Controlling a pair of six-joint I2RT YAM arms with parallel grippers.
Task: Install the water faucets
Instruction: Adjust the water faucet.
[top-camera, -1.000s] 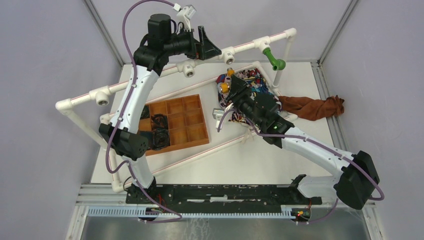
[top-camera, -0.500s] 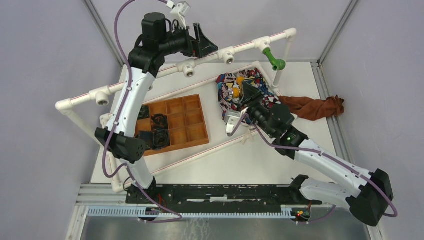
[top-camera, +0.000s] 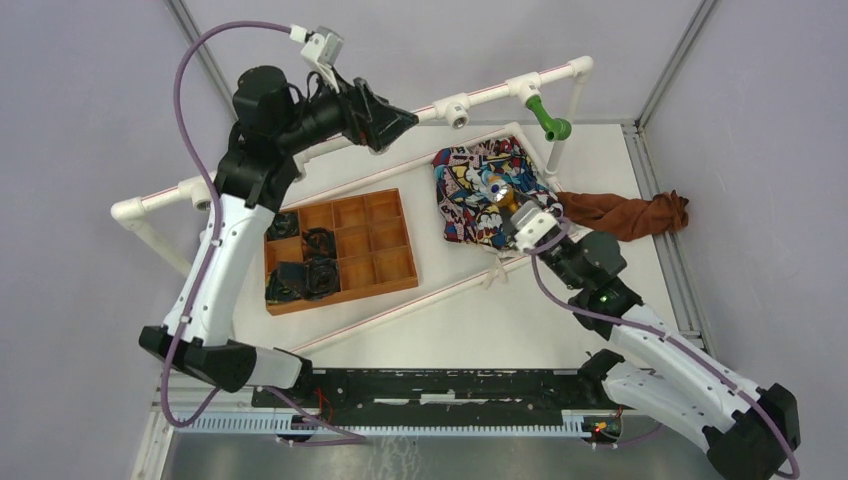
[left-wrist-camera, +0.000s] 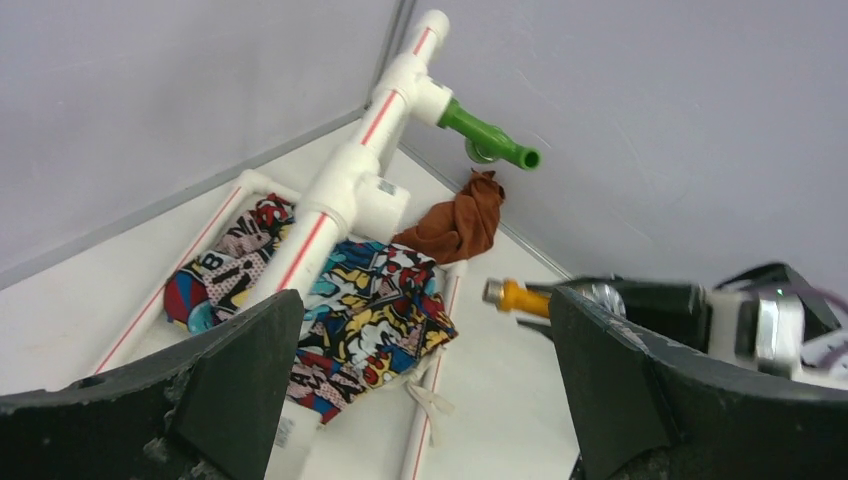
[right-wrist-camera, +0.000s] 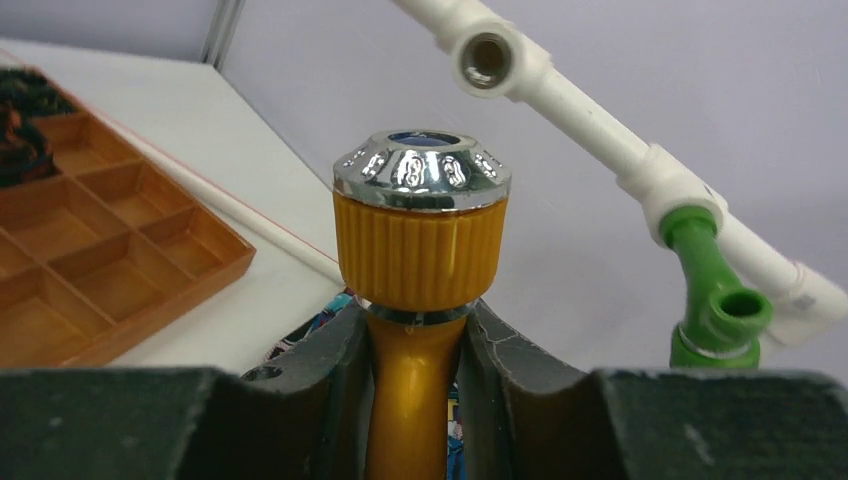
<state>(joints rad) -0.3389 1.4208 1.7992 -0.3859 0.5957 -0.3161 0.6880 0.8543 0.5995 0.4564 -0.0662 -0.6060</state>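
Observation:
The green water faucet (top-camera: 546, 119) sits screwed into a white T-fitting on the far pipe rail, also seen in the left wrist view (left-wrist-camera: 487, 136) and the right wrist view (right-wrist-camera: 712, 296). The orange-yellow water faucet (right-wrist-camera: 420, 232), with a chrome-capped knob, stands upright between the jaws of my right gripper (right-wrist-camera: 418, 345), which is shut on its stem. From above, that gripper (top-camera: 512, 210) hovers over the comic-print bag (top-camera: 470, 185). My left gripper (top-camera: 400, 119) is open and empty, hanging by the far rail, left of an open T-fitting (top-camera: 458, 115).
An orange compartment tray (top-camera: 385, 262) with black parts lies at centre left. A brown cloth (top-camera: 625, 215) lies at the right edge. The white pipe frame (top-camera: 160, 200) rings the table, with a low pipe (top-camera: 400, 305) crossing in front. Another open T-fitting (top-camera: 205, 196) sits on the left rail.
My right gripper has drawn back rightward over the bag, turning the orange-yellow faucet upright. My left arm has swung leftward, its open gripper shifting left along the far rail.

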